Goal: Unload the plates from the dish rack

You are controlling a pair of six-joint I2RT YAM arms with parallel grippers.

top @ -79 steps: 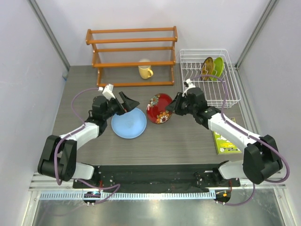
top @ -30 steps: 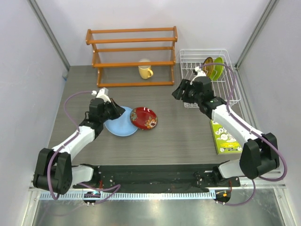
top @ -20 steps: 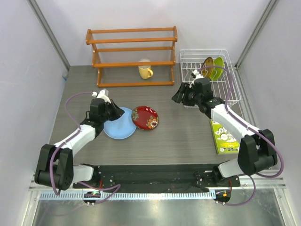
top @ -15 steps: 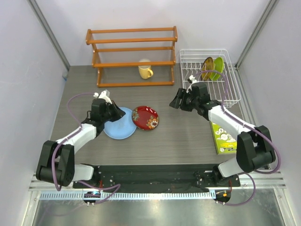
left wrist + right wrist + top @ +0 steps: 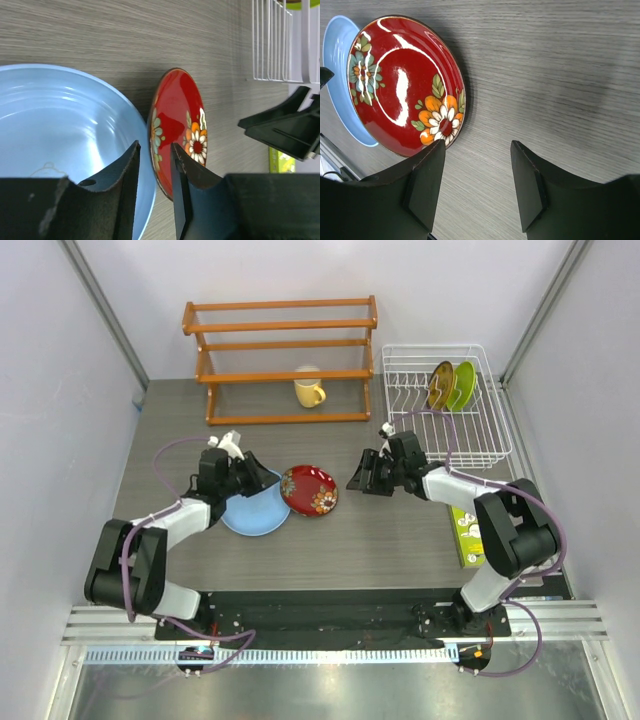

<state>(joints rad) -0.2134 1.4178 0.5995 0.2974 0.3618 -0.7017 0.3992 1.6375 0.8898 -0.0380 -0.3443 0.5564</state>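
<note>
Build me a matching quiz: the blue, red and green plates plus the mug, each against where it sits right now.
Things:
1. light blue plate
2. dark red plate
3. lime green plate
4. yellow mug

Places:
A. standing on edge in the dish rack
B. inside the orange shelf
C. flat on the table, directly under the left gripper
D. on the table, the plate nearest the open right gripper

Pairs: 1-C, 2-D, 3-A, 4-B
</note>
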